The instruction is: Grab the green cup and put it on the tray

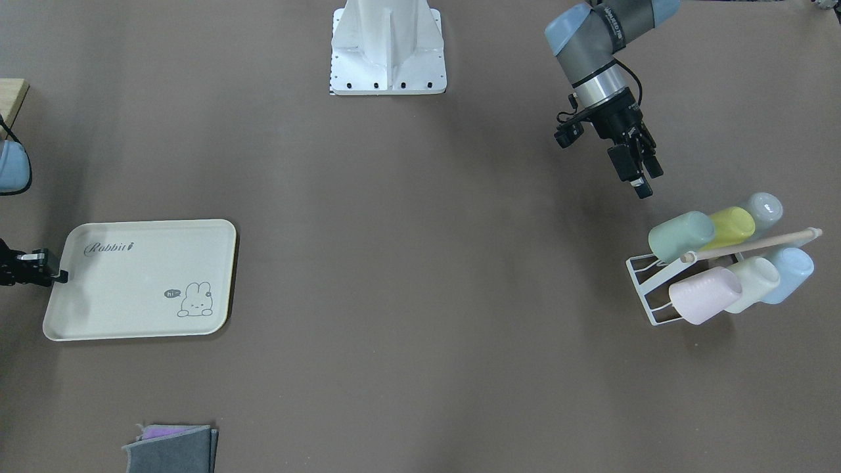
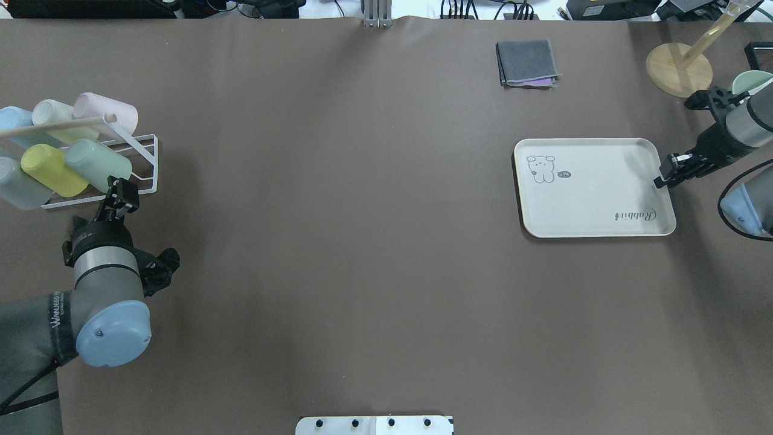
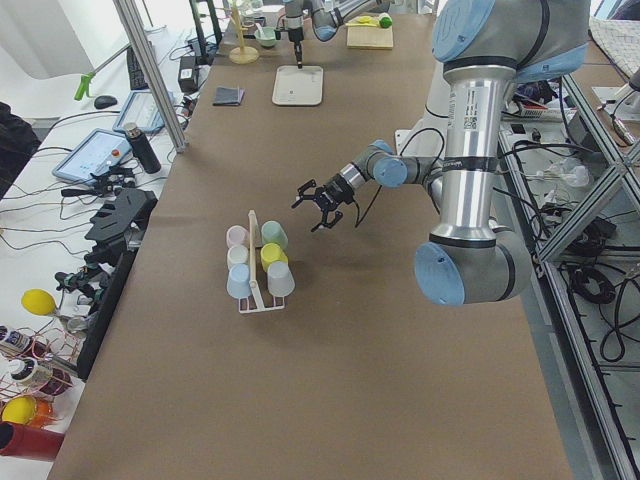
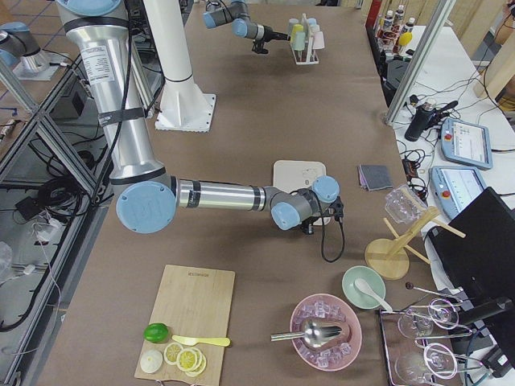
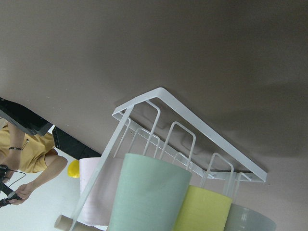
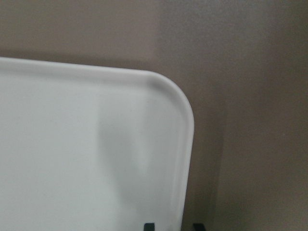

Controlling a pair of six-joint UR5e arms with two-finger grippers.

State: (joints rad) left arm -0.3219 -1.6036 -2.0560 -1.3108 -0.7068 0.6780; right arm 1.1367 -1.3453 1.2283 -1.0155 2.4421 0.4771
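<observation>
Green cup [image 1: 681, 235] lies on rack [image 1: 640, 279], near left pincer [image 1: 648, 182]

Soft even light, faint shadows; the tray [image 6: 72, 144] looks blurred close up.

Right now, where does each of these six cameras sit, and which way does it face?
Front-facing: across the table, looking down toward the robot's base; left end effector near the cup rack.
Overhead: behind the robot, looking forward; both arms, tray at right.
Exterior left: table's left end, looking along it; left arm near.
Exterior right: opposite end; right arm near.
Left wrist: faces the green cup; a person's body shows.
Right wrist: over the tray's corner; two fingertips show.
Shared: front-facing and overhead both show tray and rack, mirrored.
</observation>
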